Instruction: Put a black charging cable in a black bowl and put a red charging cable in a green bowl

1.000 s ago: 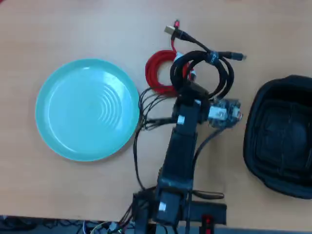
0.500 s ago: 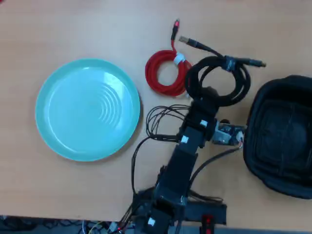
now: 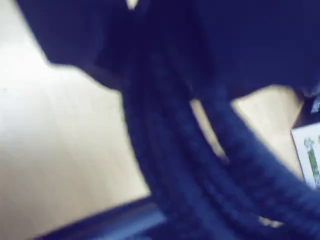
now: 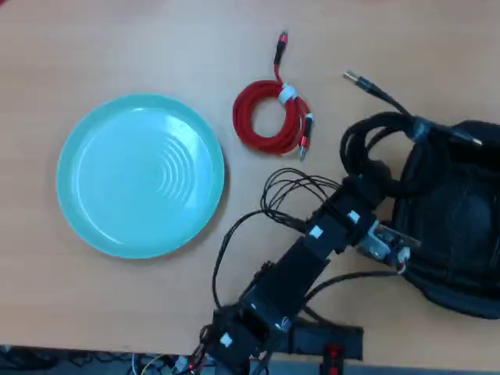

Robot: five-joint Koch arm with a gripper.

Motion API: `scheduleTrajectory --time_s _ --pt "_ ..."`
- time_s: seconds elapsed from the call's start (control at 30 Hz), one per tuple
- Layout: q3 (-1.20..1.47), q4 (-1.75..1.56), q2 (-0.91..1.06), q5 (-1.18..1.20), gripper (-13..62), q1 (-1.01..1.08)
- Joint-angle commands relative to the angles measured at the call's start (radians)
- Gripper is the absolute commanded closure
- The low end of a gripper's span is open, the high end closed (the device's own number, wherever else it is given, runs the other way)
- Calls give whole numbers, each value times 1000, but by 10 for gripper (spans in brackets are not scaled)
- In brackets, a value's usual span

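Observation:
In the overhead view my gripper (image 4: 377, 173) is shut on the black charging cable (image 4: 367, 133), a round coil held at the left rim of the black bowl (image 4: 461, 234), partly over it. One silver-tipped plug sticks out toward the top. The wrist view is blurred and filled by thick dark strands of the black charging cable (image 3: 200, 165). The red charging cable (image 4: 269, 117) lies coiled on the table left of the gripper, apart from it. The green bowl (image 4: 141, 173) sits empty at the left.
The arm's body and loose thin wires (image 4: 281, 195) run from the bottom edge up to the gripper. The arm's base (image 4: 266, 336) stands at the table's bottom edge. Bare wooden tabletop (image 4: 117, 47) lies along the top.
The gripper has swung right with the black coil, from beside the red coil to the black bowl's left rim. The red coil now lies fully uncovered.

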Motion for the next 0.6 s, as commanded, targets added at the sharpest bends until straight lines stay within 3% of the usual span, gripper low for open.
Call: scheduleTrajectory --time_s 0.0,0.23,0.57 --pt "-393 -120 25 -18 555 29" --pt "-558 -46 -29 -138 555 95" --pt "-939 114 -331 -135 555 258"
